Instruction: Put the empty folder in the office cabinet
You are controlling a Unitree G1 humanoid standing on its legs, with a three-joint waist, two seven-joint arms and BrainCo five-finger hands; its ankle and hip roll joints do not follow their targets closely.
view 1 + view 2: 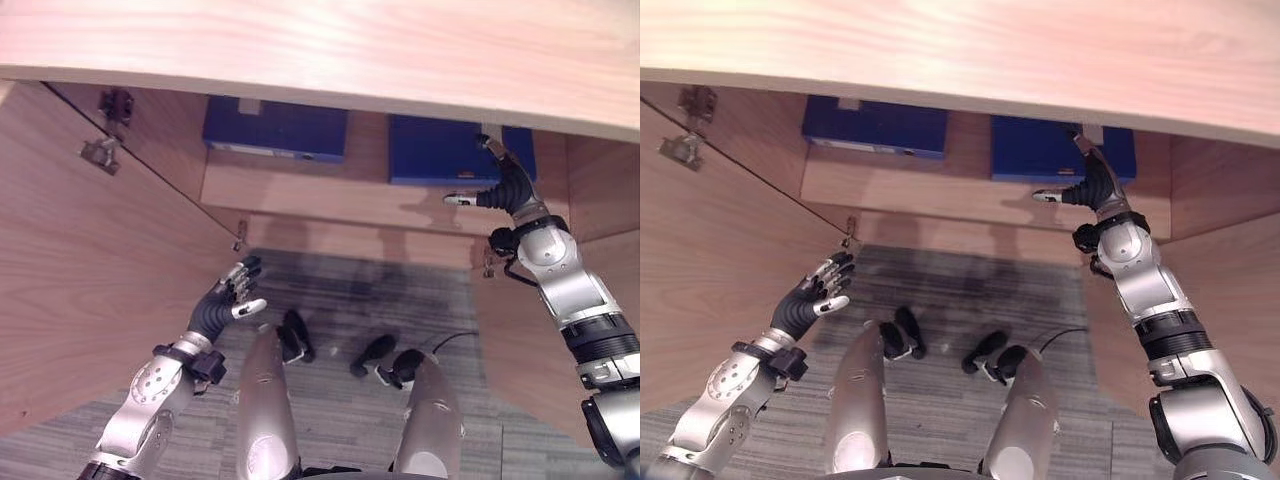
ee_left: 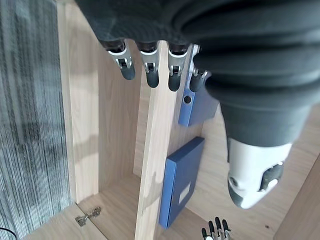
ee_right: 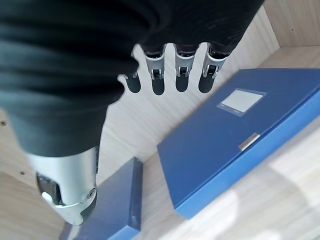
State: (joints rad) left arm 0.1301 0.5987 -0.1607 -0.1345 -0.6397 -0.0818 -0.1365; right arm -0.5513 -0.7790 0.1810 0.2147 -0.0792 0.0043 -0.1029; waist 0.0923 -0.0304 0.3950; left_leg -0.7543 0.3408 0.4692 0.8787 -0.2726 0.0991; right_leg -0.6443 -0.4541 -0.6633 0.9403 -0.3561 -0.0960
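Two blue folders (image 1: pixel 275 128) (image 1: pixel 440 150) lie flat inside the cabinet (image 1: pixel 330 195); right hand (image 1: pixel 497 185) hovers spread above one, left hand (image 1: pixel 228 297) spread, empty.

Bright, soft shadows, wrist covers blurred

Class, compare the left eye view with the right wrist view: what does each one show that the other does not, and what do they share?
Left eye view alone: the left hand open over the grey carpet, the open cabinet door with its metal hinge, and the cabinet's top board.

Right wrist view alone: the whole white label on the lid of the right folder.

Shared: two blue folders lying flat on the cabinet shelf, the left folder apart from the right one, and the right hand open above that right folder, holding nothing.
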